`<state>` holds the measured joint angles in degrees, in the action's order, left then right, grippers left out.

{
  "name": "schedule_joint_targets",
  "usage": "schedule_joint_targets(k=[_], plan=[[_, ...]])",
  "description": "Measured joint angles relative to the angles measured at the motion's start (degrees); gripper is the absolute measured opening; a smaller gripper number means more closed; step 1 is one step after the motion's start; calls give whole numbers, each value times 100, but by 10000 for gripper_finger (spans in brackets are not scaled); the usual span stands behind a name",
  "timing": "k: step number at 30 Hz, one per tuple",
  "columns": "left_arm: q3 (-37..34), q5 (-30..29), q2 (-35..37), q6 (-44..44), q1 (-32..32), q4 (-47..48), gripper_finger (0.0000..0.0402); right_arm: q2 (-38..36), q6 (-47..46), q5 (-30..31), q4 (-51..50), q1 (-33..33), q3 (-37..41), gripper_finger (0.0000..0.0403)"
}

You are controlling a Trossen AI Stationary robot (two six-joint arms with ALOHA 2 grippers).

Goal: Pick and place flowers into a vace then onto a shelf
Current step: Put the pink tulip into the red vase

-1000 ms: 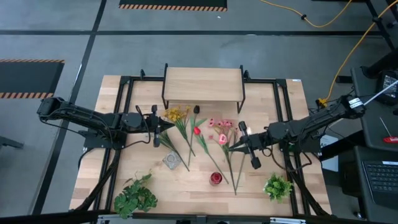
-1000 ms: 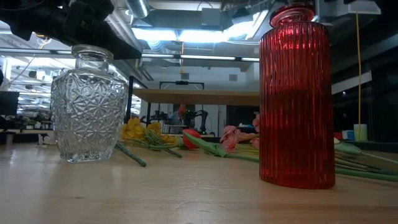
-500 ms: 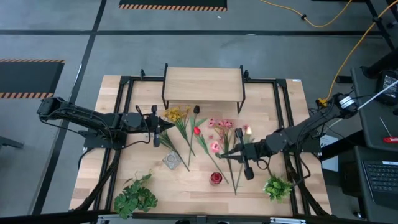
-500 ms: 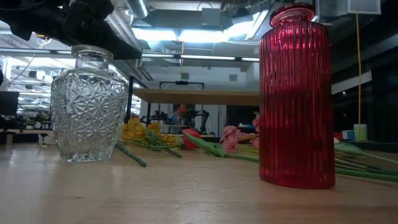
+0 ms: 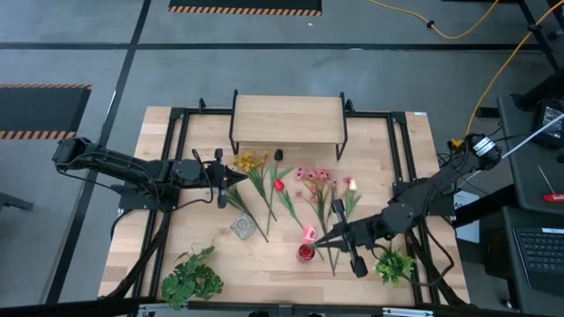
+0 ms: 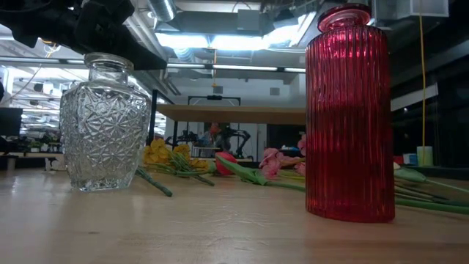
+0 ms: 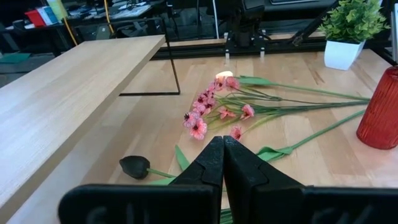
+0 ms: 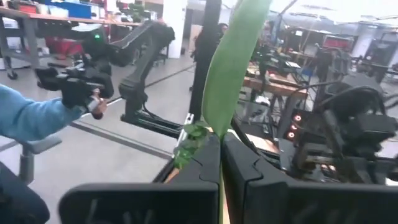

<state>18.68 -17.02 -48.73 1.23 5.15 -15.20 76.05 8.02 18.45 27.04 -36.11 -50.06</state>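
Observation:
Several flowers (image 5: 291,180) with yellow, red, pink, white and dark blossoms lie flat on the table in front of the shelf (image 5: 288,121). They also show in the left wrist view (image 7: 214,106). My right gripper (image 5: 322,238) is shut on one pink-blossomed flower (image 5: 308,233). It holds the flower just above the red vase (image 5: 306,253), which stands tall in the low view (image 6: 348,117). My left gripper (image 5: 231,179) hangs shut and holds nothing beside the yellow blossoms (image 5: 251,163); its wrist view shows the shut fingers (image 7: 222,152). My right gripper pinches the flower's green stem (image 8: 220,158) between its two fingers. The fingers lie about level and point toward the table's left. A long green leaf (image 8: 233,62) sticks out past the fingertips. The flower is lifted clear of the table, its pink blossom (image 5: 308,233) beyond the fingertips.
A clear cut-glass vase (image 5: 244,227) stands left of the red one. Two potted green plants (image 5: 192,277) (image 5: 394,264) sit at the near corners. Black frame rails run along both sides of the table. A person's blue sleeve (image 8: 31,118) shows in the room beyond.
My right gripper has moved toward the table's near edge and risen, staying shut. It has carried the pink-blossomed flower away from the lying flowers to a spot above the red vase. The other flowers lie as before.

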Motion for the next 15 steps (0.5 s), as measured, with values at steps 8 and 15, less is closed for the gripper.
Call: schedule_joint_targets(k=[8, 15], plan=[[2, 7, 0, 0, 0, 2, 4, 417, 4, 14, 499, -79, -4, 0], [2, 13, 0, -2, 0, 2, 4, 617, 106, 14, 841, -81, -2, 0]])
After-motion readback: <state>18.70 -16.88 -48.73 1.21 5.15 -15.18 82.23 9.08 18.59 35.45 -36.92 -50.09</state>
